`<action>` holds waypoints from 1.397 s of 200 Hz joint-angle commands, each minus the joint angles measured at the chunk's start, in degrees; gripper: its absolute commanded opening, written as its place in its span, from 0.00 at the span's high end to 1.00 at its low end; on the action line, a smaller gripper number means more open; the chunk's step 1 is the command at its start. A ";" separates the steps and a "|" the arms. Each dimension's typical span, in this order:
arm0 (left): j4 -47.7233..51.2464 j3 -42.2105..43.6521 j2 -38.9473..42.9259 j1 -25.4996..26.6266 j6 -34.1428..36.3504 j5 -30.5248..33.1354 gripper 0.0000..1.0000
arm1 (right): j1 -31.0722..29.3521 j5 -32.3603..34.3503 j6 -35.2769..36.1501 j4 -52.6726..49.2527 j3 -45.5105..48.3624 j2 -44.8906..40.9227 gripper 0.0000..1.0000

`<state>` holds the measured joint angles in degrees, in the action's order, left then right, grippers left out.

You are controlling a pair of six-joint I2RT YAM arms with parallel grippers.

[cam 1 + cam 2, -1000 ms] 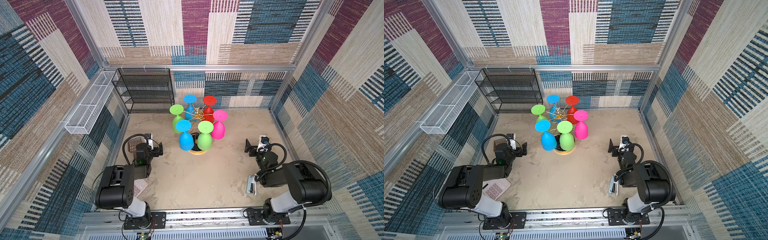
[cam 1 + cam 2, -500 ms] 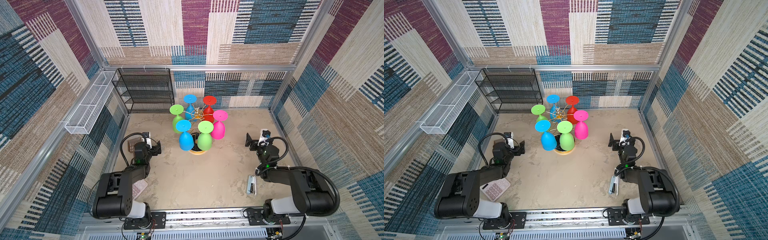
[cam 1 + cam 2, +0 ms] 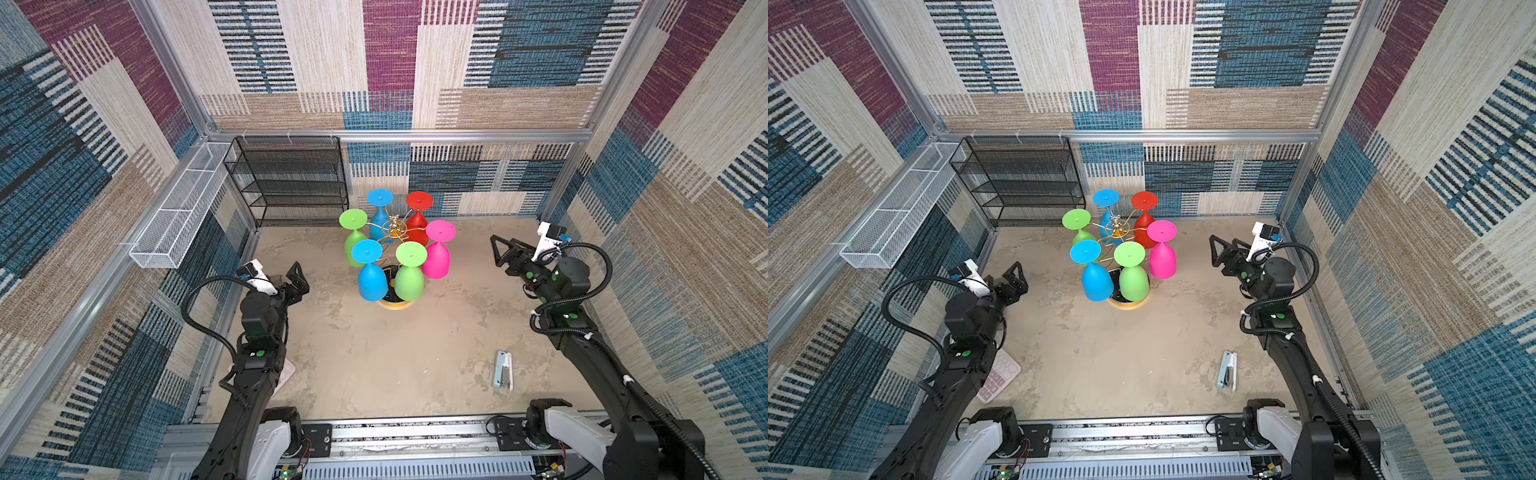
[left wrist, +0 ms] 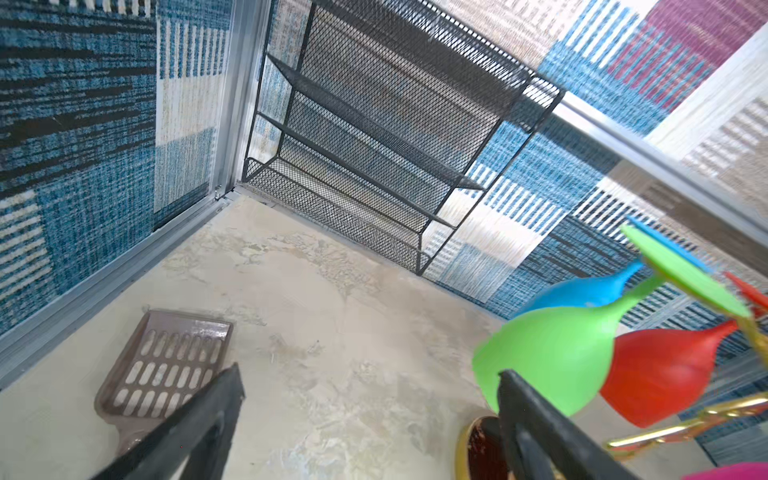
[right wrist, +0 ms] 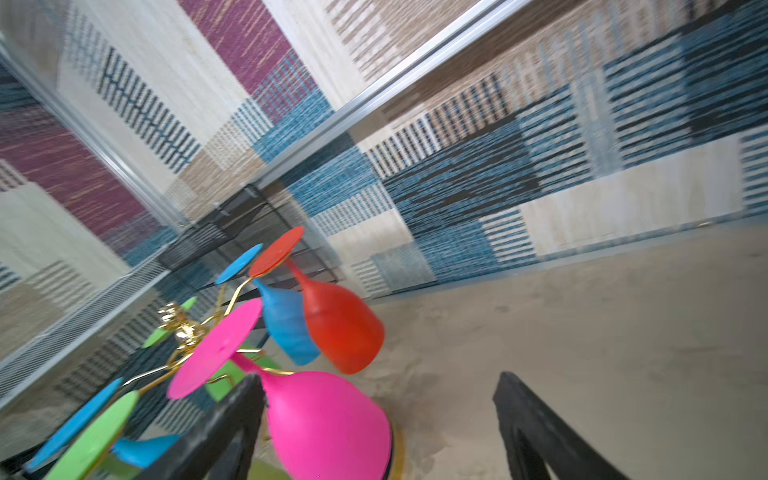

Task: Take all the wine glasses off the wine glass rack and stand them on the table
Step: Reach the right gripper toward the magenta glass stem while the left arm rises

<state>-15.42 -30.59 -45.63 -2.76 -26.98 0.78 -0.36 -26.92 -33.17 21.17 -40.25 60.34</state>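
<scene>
The wine glass rack, a gold wire tree on a round gold-rimmed base, stands mid-table in both top views. Several coloured wine glasses hang upside down from its arms, among them a pink one on the right, a green one and a blue one in front. My left gripper is open, left of the rack and apart from it. My right gripper is open to the right, pointing at the pink glass without touching it. Nothing is between either pair of fingers.
A black mesh shelf unit stands at the back left, and a white wire basket hangs on the left wall. A pink calculator lies under the left arm. A pale blue stapler lies front right, and a brown slotted scoop lies near the left gripper.
Both arms have stretched out from their folded pose. The left gripper has risen and moved a little away from the rack, and the right gripper has risen and swung to face the pink glass.
</scene>
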 commanded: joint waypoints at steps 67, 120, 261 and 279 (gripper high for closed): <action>29.03 -17.31 0.07 -0.05 8.03 -14.55 0.10 | -2.68 -21.96 -13.50 -4.07 -12.86 11.74 0.31; 28.93 -17.36 -0.12 -0.04 7.61 -17.36 0.11 | -5.70 -24.91 -15.24 -5.13 -19.55 20.72 0.44; 25.74 -14.50 0.54 -0.05 4.42 -19.45 0.10 | -7.64 -27.50 -18.61 -4.16 -26.19 27.12 0.67; 25.57 -14.41 0.70 -0.05 4.44 -19.59 0.10 | -7.63 -27.20 -18.34 -5.10 -26.61 27.36 0.62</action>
<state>12.23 -45.15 -45.23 -2.76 -21.32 -18.35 -7.90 -54.00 -51.33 16.56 -66.04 87.50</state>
